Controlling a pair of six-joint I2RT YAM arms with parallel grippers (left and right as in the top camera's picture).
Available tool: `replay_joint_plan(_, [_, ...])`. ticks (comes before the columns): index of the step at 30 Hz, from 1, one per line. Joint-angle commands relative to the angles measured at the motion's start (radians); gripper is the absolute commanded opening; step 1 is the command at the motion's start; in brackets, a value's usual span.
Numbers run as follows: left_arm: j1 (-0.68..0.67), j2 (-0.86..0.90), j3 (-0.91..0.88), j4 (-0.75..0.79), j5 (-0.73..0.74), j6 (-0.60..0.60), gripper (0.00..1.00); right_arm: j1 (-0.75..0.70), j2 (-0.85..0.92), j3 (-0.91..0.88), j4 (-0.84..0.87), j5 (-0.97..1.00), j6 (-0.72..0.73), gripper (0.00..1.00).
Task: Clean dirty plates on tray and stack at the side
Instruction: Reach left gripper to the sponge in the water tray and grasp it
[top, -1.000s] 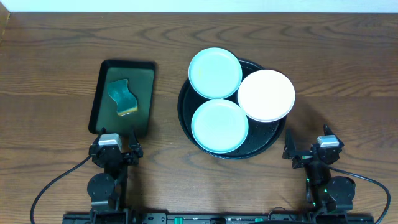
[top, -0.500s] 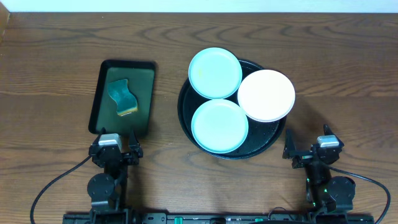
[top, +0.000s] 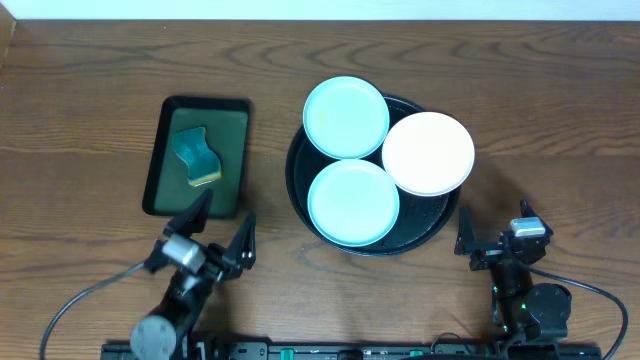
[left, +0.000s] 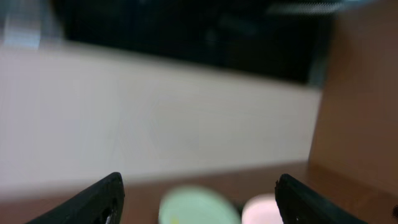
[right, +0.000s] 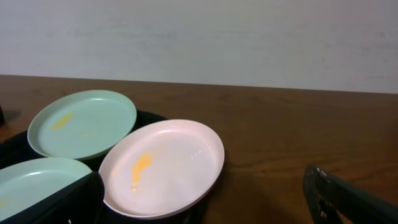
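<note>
From overhead I see the tray (top: 432, 216) carrying all three plates. The far mint plate (top: 346, 117) overhangs its far rim, the near mint plate (top: 353, 201) sits at its near side, and the white plate (top: 428, 152) overhangs its right rim. Left of the tray lies a rectangular tray (top: 228, 135) with a sponge (top: 198, 155).

The left gripper (top: 220, 228) sits near-left of the tray, spread wide and empty. The right gripper (top: 492, 235) sits near-right of it, also spread and empty.

My left wrist view is blurred, with the fingers wide apart.

My right wrist view shows orange smears on the white and far mint plates.
</note>
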Motion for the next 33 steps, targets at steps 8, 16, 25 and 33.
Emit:
replay_joint_plan(8, [-0.001,0.114,0.22,-0.152,-0.147,-0.012,0.78,-0.002,-0.005,-0.001,-0.004,0.01,-0.012,0.99])
replay_joint_plan(16, [-0.002,0.637,0.737,-0.653,-0.095,0.168,0.78,-0.002,-0.005,-0.001,-0.004,0.01,-0.012,0.99])
replay_joint_plan(25, [0.002,0.918,0.924,-0.746,-0.266,0.079,0.78,-0.002,-0.005,-0.001,-0.004,0.01,-0.012,0.99])
replay_joint_plan(33, [0.04,1.349,1.475,-1.306,-0.431,0.038,0.78,-0.002,-0.005,-0.001,-0.004,0.01,-0.012,0.99])
